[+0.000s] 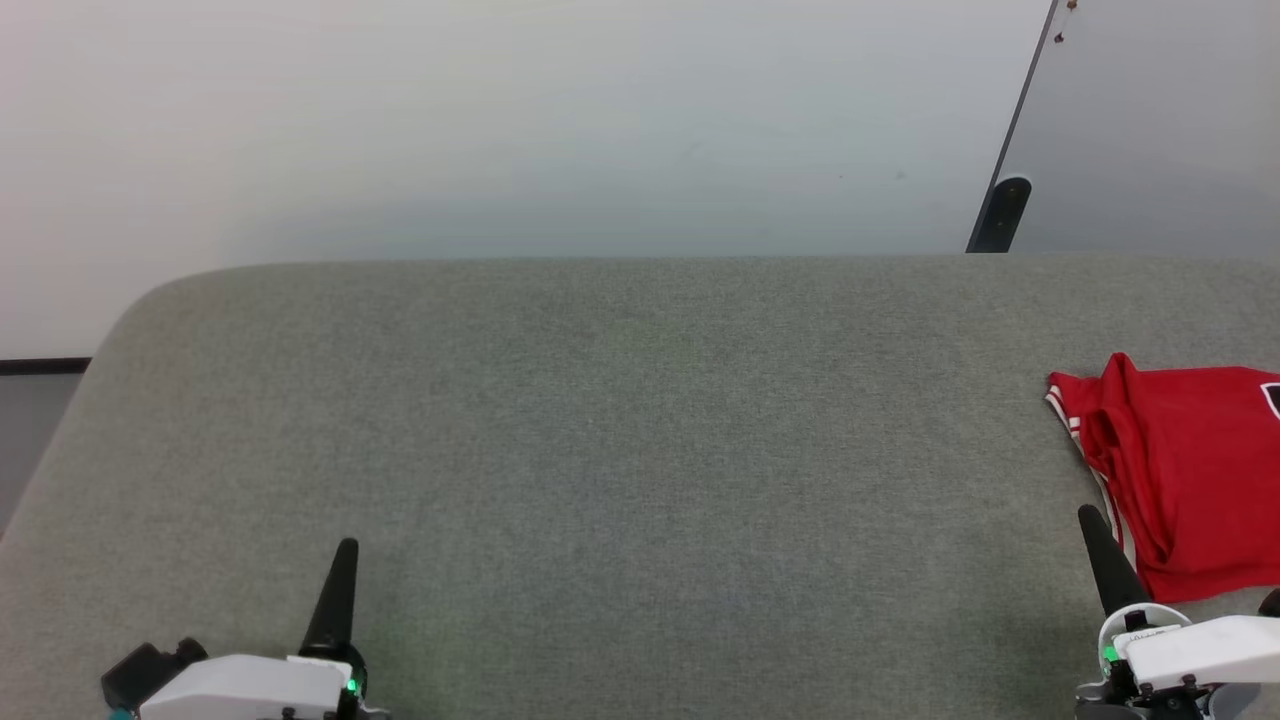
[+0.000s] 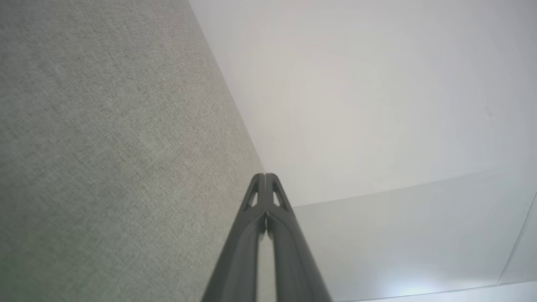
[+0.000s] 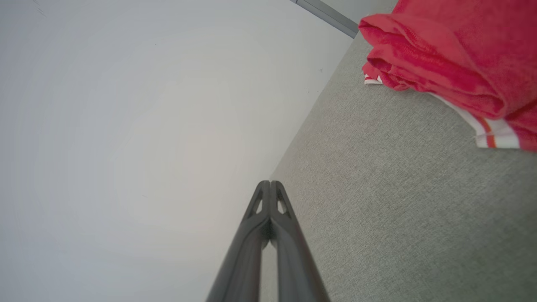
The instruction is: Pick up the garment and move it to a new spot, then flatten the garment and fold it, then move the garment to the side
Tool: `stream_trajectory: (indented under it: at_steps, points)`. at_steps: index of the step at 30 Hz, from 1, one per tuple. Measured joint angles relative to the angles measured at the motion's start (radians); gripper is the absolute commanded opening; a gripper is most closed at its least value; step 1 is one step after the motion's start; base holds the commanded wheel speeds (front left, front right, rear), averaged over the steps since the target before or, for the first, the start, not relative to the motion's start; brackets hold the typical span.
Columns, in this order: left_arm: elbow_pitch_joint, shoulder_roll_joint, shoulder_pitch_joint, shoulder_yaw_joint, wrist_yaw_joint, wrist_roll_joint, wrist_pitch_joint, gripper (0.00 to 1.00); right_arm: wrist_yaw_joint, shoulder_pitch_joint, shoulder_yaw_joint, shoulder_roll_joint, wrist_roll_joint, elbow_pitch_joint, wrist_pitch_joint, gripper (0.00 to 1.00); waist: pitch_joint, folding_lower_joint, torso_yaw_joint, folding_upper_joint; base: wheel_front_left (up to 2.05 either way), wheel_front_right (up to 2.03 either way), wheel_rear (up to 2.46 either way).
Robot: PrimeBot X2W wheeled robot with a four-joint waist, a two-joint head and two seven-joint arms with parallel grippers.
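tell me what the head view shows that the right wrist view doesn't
Head view, not right wrist: the left gripper, a dark post by the wall, black lettering on the garment. Right wrist, not head: the right gripper close up, tips pressed together. Both: the red garment with striped trim, the grey surface, the right gripper.

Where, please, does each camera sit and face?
Head view: on the head, facing forward and down at the grey surface; left hand, right hand at bottom.
Left wrist view: on that wrist, along the shut left hand toward surface and wall.
Right wrist view: on that wrist, along the shut right hand, garment upper right.
Head and right wrist views share the garment.
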Motion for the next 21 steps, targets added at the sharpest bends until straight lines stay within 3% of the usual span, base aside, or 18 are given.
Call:
stream_trajectory:
  at_steps: [21]
  points:
    - [-0.007, -0.012, -0.024, 0.004, 0.0, -0.156, 0.048, 0.0, 0.0, -0.011, -0.025, 0.028, 0.172, -0.002, 0.03, 0.0, 0.007, 0.0001, 0.009, 0.0, 0.0, 0.0, 0.0]
